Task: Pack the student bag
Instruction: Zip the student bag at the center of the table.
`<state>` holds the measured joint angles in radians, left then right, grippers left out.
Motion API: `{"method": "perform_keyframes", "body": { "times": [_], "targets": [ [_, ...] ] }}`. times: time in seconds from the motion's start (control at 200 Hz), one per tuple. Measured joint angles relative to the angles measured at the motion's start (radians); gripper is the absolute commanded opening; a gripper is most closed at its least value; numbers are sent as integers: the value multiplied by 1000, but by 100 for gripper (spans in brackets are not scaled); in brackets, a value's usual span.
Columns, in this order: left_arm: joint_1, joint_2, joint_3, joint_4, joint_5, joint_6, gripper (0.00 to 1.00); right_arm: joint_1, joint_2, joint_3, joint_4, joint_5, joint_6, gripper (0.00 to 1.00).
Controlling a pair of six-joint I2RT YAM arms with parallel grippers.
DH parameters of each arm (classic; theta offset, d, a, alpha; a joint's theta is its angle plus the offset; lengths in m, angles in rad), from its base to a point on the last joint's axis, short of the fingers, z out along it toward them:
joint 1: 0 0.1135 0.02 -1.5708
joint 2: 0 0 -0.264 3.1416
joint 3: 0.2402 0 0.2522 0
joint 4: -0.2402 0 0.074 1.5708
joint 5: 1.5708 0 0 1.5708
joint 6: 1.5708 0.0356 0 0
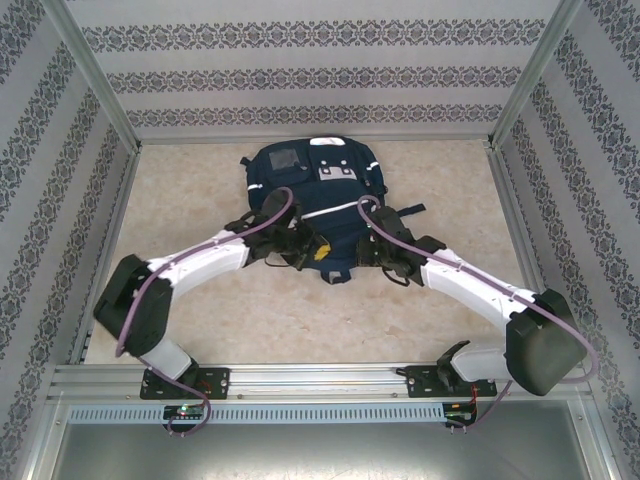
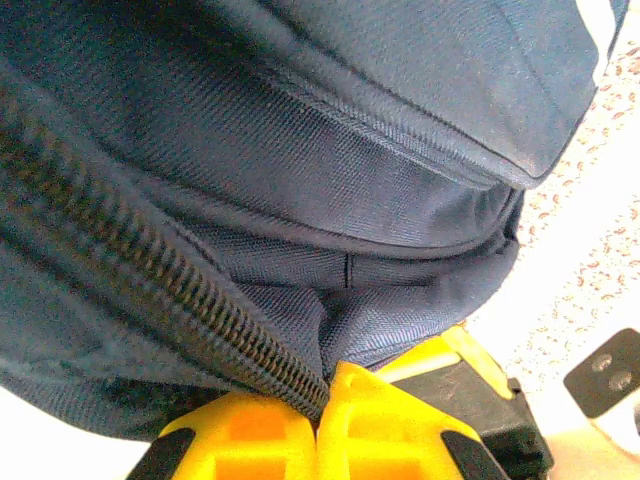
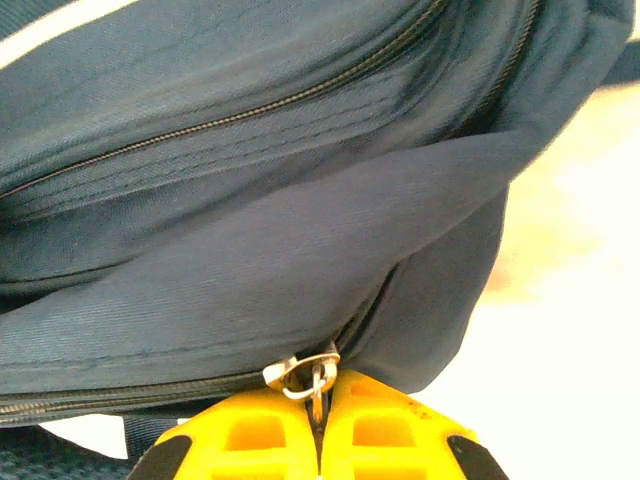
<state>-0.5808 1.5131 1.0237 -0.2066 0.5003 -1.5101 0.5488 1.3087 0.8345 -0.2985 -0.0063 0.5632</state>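
The student bag (image 1: 310, 175) lies at the far middle of the surface (image 1: 200, 310). The left fingers (image 2: 385, 425) pinch shut on its fabric beside the zip (image 2: 150, 270); the right fingers (image 3: 385, 435) clamp the zip pull (image 3: 305, 372). That small pull could slip free, or loose cloth could snag the teeth.

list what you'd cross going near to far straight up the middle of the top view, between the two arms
grey metal panel → metal rail → bare table top → student bag → patterned back wall
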Motion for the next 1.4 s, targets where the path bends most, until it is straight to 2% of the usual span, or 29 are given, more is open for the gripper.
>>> {"method": "perform_keyframes", "body": {
  "times": [0.15,0.28,0.54,0.649,0.814,0.994,1.054,1.139,1.399],
  "targets": [
    [76,-102,-27,-85,14,82,0,-83,21,-3,31,-30,-41,0],
    [130,-157,-26,-188,32,170,0,-137,106,16,56,-45,-77,0],
    [244,-246,-22,-323,93,302,0,-194,302,146,52,-83,-130,0],
    [266,-275,-22,-341,107,336,0,-211,364,193,32,-100,-150,0],
    [324,-360,-4,-444,108,388,0,-326,469,253,25,-9,-150,0],
    [328,-377,3,-465,114,410,0,-408,472,281,-26,46,-140,0],
    [328,-377,3,-465,114,412,16,-406,465,281,-34,42,-130,0],
    [327,-376,3,-463,113,416,25,-372,438,272,-36,42,-116,0],
    [275,-306,11,-451,93,442,38,-182,315,208,-51,5,-53,0]
  ]
}}
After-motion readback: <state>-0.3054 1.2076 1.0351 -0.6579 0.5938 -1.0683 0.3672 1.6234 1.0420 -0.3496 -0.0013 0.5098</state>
